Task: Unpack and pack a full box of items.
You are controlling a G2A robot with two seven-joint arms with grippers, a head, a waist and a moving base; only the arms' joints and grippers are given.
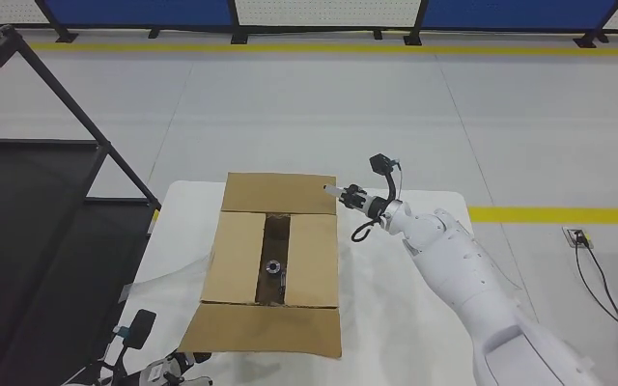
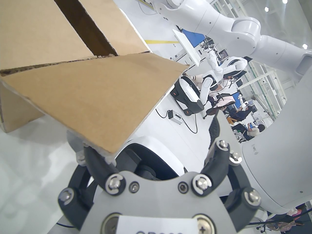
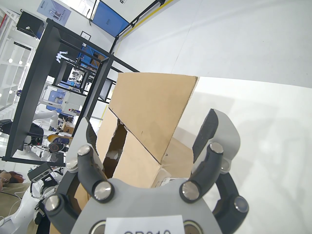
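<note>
Box (image 1: pixel 232 261) sits mid-table (image 1: pixel 406 318), its inner flaps parted. Through the gap, the top view shows a small round item (image 1: pixel 273 265), possibly a cap. Right gripper (image 3: pixel 150 120), fingers spread, straddles the 1 o'clock flap corner. Left gripper (image 2: pixel 156 135), likewise spread, sits under the 7 o'clock flap corner.

surface: white table (image 1: pixel 396 289) | on it: cardboard box (image 1: pixel 311 261) | top flaps parted, narrow gap along the middle

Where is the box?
In the top view the box sits in the middle of the table, with the right gripper at its far right corner.
</note>
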